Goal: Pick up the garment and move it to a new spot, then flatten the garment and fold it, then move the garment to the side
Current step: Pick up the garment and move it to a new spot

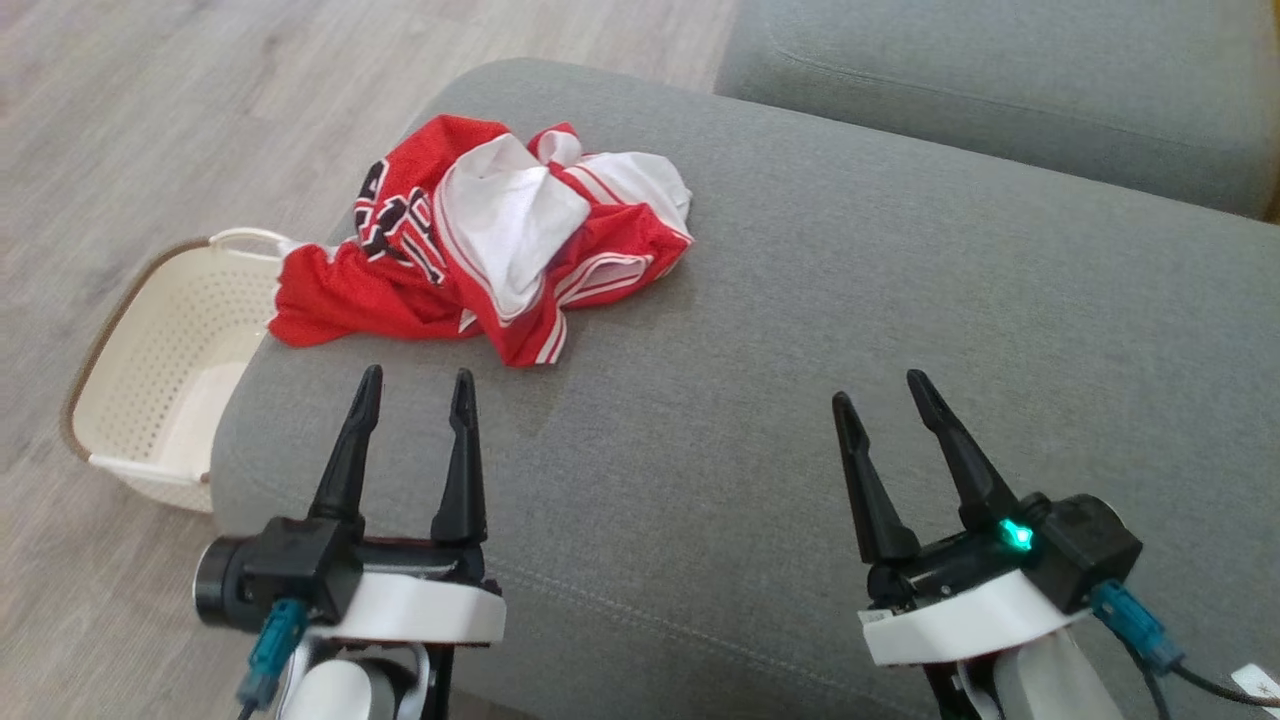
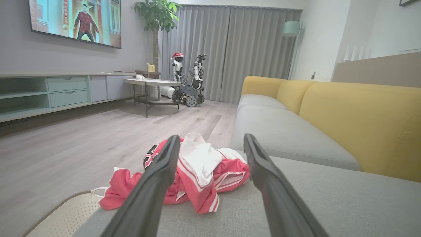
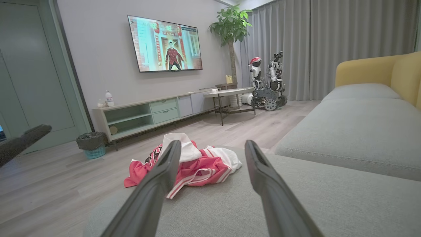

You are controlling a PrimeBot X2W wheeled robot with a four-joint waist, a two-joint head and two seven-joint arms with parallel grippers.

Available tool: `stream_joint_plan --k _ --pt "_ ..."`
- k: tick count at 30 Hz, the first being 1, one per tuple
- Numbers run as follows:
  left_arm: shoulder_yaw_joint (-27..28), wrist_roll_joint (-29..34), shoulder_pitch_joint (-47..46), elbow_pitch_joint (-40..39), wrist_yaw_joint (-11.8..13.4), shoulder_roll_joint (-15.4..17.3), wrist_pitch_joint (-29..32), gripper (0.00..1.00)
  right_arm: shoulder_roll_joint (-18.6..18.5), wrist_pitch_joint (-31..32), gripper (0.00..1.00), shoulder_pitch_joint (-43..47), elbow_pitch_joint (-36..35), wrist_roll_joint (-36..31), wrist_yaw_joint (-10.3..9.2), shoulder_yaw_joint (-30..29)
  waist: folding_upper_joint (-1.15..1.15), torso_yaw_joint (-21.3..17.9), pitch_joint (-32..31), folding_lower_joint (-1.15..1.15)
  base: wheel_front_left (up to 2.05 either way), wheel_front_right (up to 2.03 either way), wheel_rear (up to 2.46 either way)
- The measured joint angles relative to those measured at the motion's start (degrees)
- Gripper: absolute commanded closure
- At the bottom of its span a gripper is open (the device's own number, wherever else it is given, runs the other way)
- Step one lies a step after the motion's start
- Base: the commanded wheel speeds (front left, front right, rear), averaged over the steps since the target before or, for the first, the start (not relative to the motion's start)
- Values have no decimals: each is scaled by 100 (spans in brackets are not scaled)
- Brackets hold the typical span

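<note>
Both claws stood wide and empty: the left gripper (image 1: 417, 375) and the right gripper (image 1: 878, 388) were poised over the grey sofa seat (image 1: 800, 420) with their dark fingers spread, gripping nothing. The garment (image 1: 480, 240) lay in a crumpled heap ahead of the left gripper and apart from it, near the seat's left edge. Its white inside was turned up on top, red-and-white striped trim ran along the folds, and black white-outlined lettering showed on its left part, too bunched to read. One red corner reached over the seat's edge toward a cream perforated basket (image 1: 150, 370) on the wooden floor (image 1: 150, 120); it may have touched the basket's handle, though the head view left that unclear. Beyond the heap a second grey cushion (image 1: 1000, 90) adjoined the seat, and the left wrist view showed yellow backrests (image 2: 361, 125) behind. Farther across the room were a wall-mounted television (image 2: 75, 19), a low cabinet (image 2: 65, 92), a round table (image 2: 151, 82), a potted plant (image 2: 156, 13), another robot (image 2: 187, 82) and grey curtains (image 2: 256, 49).
</note>
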Motion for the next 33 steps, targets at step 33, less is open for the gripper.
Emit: stream_joint_plan --k 33 --pt "1386 -312 -5971 5666 -1025 675 1416 0 -834 -18 0 -1540 -209 -59 0 371 0 -612 2673 2 0 0 0"
